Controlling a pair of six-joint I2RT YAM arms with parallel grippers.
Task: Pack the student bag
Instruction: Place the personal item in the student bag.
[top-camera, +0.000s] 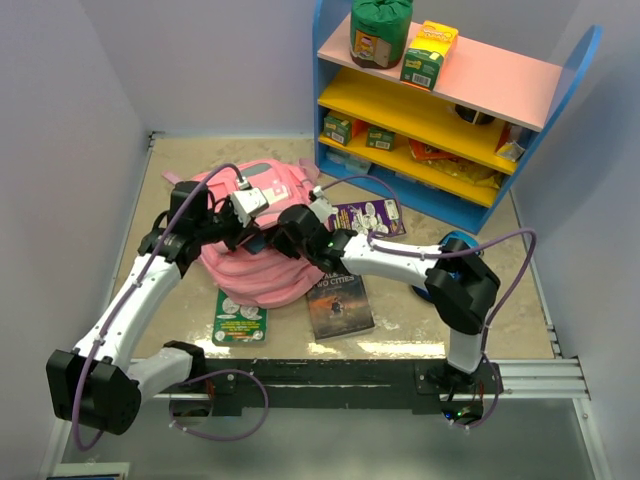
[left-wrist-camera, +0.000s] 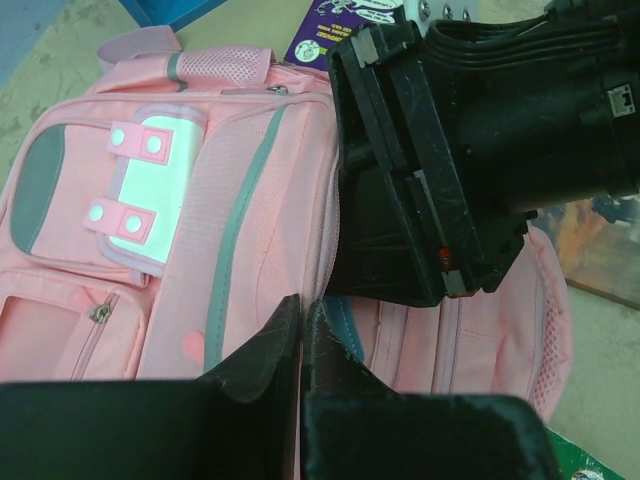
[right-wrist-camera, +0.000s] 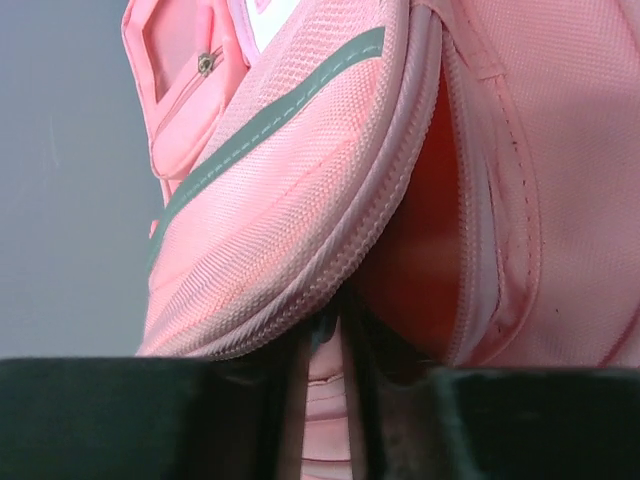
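Right gripper (right-wrist-camera: 322, 335) is slightly open at the mouth of the student bag (right-wrist-camera: 290, 170); left gripper (left-wrist-camera: 303, 320) is pressed together.

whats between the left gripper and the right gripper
Pink fabric of the student bag fills the gap from left gripper to right gripper; the left wrist view shows it.

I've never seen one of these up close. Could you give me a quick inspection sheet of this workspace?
Surface: beige speckled table.
Job's things: pink student bag lying on it, main zip parted.
Clutter: green booklet, dark book and purple book around the bag.
Grippers: left gripper shut over the bag; right gripper slightly open at the bag's mouth.
Cables: purple cables, hanging in loose loops.
Surroundings: coloured shelf stocked with packets; plain walls.
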